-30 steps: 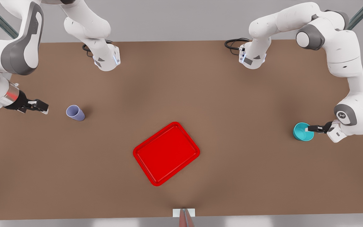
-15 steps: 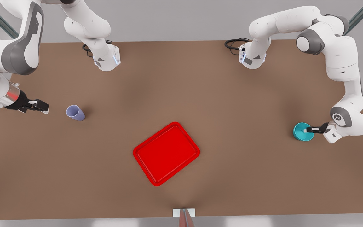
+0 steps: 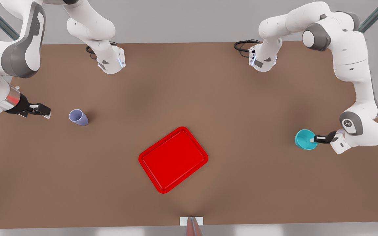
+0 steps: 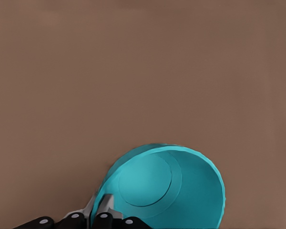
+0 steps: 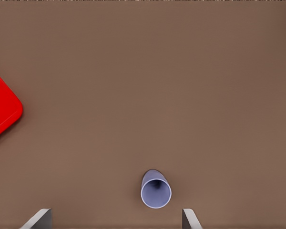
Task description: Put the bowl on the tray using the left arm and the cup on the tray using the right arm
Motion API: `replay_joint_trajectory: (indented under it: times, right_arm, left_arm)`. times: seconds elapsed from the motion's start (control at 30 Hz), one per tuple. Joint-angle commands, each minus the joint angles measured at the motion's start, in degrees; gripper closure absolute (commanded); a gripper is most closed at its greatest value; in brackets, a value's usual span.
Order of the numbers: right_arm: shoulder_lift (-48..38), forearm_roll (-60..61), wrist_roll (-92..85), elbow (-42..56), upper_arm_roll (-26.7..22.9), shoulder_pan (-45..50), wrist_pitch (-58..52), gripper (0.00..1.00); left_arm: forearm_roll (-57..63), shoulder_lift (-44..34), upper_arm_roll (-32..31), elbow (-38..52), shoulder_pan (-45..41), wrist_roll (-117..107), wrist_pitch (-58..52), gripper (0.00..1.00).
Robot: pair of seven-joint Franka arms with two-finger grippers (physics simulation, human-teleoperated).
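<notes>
Item 1, the bowl [image 3: 305,139]: teal, round, at the front view's right, well apart from the tray. In the left wrist view the bowl [image 4: 167,191] appears tilted, its inside facing the camera. Whether it is clear of the table [image 3: 228,98] cannot be told.

Item 2, the left gripper [image 3: 317,139]: at the bowl's right-hand edge in the front view, clamped on the bowl's rim, one finger inside the wall and one outside, as the left wrist view shows [image 4: 99,212].

Item 3, the cup [image 3: 78,117]: lavender, upright on the table at the front view's left, well apart from the tray and not yet handled.

Item 4, the right gripper [image 3: 44,111]: near the cup, to its left in the front view, not touching it; this arm waits. Its fingers [image 5: 39,219] stand spread wide, holding nothing, with the cup [image 5: 156,191] ahead between them.

Item 5, the tray [image 3: 149,154]: red, rectangular, lying askew near the table's middle, nothing on it.

Risks, as judged:
- A pinch on one thin wall is a weak hold; the bowl may swing or slip on the way to the tray.
- A tilted bowl let go too soon may catch the tray's rim or roll.
- The tapered cup may tip if a finger nudges it before closing.
</notes>
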Motion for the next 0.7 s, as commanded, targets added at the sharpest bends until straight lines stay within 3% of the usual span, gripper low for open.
replay_joint_trajectory:
  times: [0.0, 0.03, 0.13, 0.2, 0.33, 0.5, 0.67]
  right_arm:
    - [0.0, 0.0, 0.0, 0.0, 0.0, 0.0, 0.1, 0.0]
    - [0.0, 0.0, 0.0, 0.0, 0.0, 0.0, 0.1, 0.0]
    - [0.0, 0.0, 0.0, 0.0, 0.0, 0.1, 0.1, 0.0]
    - [0.0, 0.0, 0.0, 0.0, 0.1, 0.1, 0.1, 0.0]
    - [-0.1, 0.0, 0.0, 0.0, 0.1, 0.1, -0.1, 0.0]
    - [0.0, -0.2, 0.0, -0.1, 0.0, -0.1, -0.1, 0.0]
    - [0.0, -0.2, 0.0, -0.3, -0.2, -0.3, -0.9, 0.0]
  left_arm:
    - [-6.0, -0.3, 0.0, 1.0, -2.1, -2.0, -0.4, 0.79]
    - [-6.0, -0.5, 0.0, 2.2, -5.7, -5.7, -0.6, 0.79]
    - [1.8, 0.1, -8.2, 9.6, -13.2, -33.3, -2.4, 0.79]
    - [2.9, 0.6, -8.3, 11.2, -21.8, -46.5, -1.5, 0.79]
    - [2.7, 7.5, -8.3, 22.7, -32.9, -71.5, -1.1, 0.79]
    - [1.2, 12.4, -15.4, 27.4, -34.4, -90.7, 9.1, 0.79]
    - [0.5, 13.6, -15.5, 27.3, -38.0, -96.1, 9.1, 0.79]
